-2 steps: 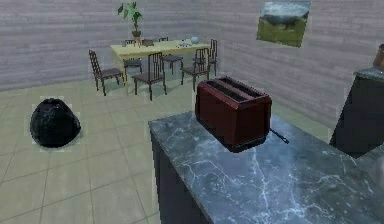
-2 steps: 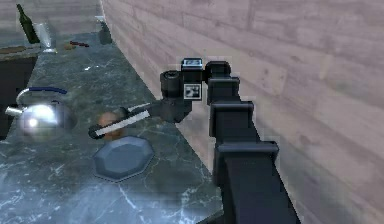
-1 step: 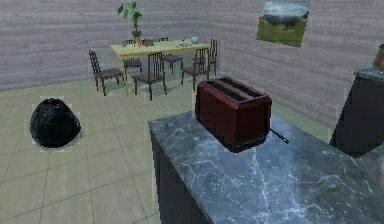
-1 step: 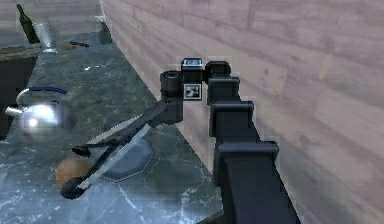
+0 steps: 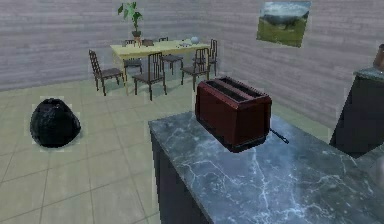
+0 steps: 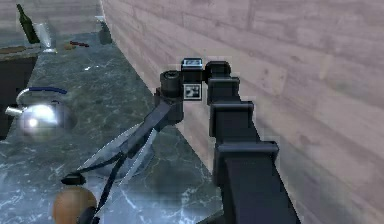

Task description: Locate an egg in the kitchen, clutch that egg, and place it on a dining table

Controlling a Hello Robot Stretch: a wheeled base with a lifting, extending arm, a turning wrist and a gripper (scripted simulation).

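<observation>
Brown rounded egg (image 6: pixel 75 205) at the fingertips, above dark marble bench (image 6: pixel 110 80), 7 o'clock of the hand (image 6: pixel 100 172); can't tell if hand holds anything. Likely light, brittle, slick, rolls: grip across its middle, gently.

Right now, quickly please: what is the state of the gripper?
Gripper: cannot be told whether it holds anything; a brown rounded thing shows by its far end, dark counter behind.

I'm in a home kitchen: kettle (image 6: pixel 40 112) near my end effector (image 6: pixel 108 165) on a marble worktop (image 6: pixel 110 90), toaster (image 5: pixel 233 112), dining table (image 5: pixel 160 47) beyond.
</observation>
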